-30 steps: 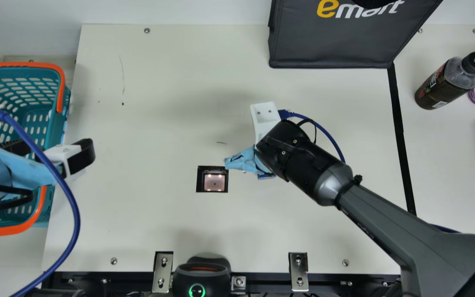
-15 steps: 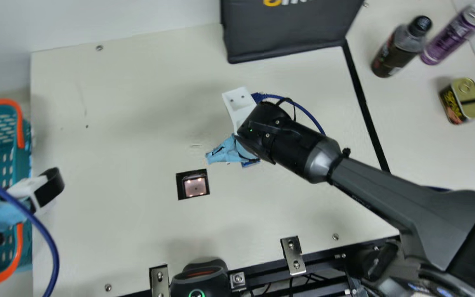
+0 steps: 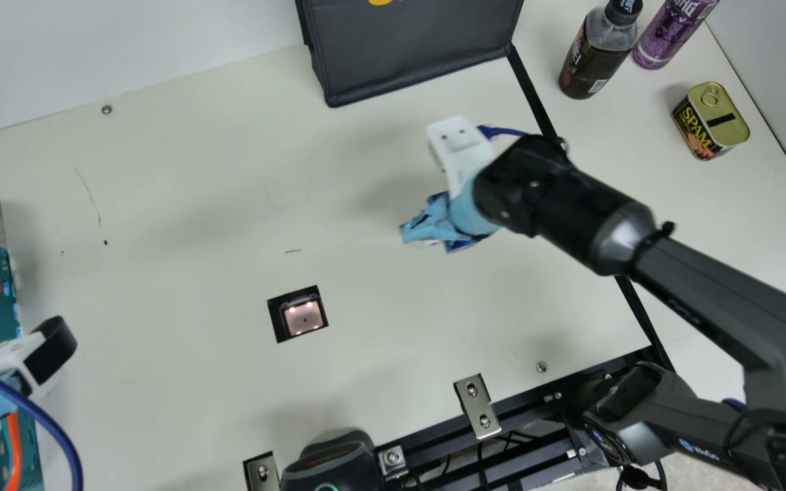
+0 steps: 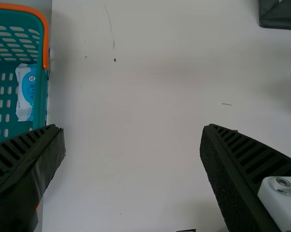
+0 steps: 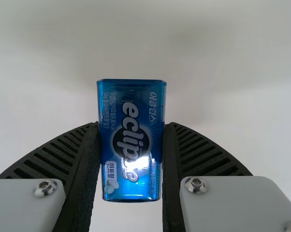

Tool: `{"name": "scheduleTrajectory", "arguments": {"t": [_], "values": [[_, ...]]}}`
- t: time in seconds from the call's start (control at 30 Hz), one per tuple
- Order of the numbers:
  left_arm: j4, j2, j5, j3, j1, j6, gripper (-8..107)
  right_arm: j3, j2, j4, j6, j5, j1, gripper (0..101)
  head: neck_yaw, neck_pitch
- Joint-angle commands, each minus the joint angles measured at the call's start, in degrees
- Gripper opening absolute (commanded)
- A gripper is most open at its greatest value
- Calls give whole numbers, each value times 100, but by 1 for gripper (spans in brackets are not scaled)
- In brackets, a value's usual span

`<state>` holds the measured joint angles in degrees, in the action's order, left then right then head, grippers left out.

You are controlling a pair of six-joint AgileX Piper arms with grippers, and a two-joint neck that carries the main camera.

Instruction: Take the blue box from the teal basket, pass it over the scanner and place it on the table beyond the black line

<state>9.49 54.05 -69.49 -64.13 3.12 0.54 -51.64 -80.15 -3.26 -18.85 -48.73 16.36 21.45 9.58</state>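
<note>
Scanner [image 3: 303, 317], set flush in the near part of the table [image 3: 181, 327], shows its window lit and uncovered. Left gripper [image 4: 132, 128] is at the side of the teal basket [image 3: 2, 276], fingers spread, nothing between them. A white-and-blue packet [image 4: 25, 92] lies inside that basket.

Farther in, the right gripper [image 5: 131, 126] pinches the blue box [image 5: 132, 140] by its two narrow sides, printed face toward the wrist camera. Box and gripper are held over the table between scanner and black line [image 3: 533, 94], on the scanner's side of it.

Progress: removal from the basket is done. The pass over the scanner is judged complete from the box's position; a successful read cannot be confirmed. Crossing the line, lowering and release are outstanding.

Pose: the right arm [image 3: 714, 293] extends diagonally from the main view's lower right, its forearm over the black line and its wrist bent toward the table.

Beyond the line stand a gold-lidded tin [image 3: 710, 121], a dark bottle [image 3: 596, 54] and, just beside the bottle, a purple container [image 3: 669, 34]. The black bag [image 3: 413, 48] is at the far edge.
</note>
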Motion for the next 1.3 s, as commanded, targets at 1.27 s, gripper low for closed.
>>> {"name": "scheduleTrajectory", "arguments": {"t": [1.27], "values": [[0, 0, 0, 0, 0, 0, 90, -453, -751, 1354, 5537, 558, -5730, 0, 13, -166]]}}
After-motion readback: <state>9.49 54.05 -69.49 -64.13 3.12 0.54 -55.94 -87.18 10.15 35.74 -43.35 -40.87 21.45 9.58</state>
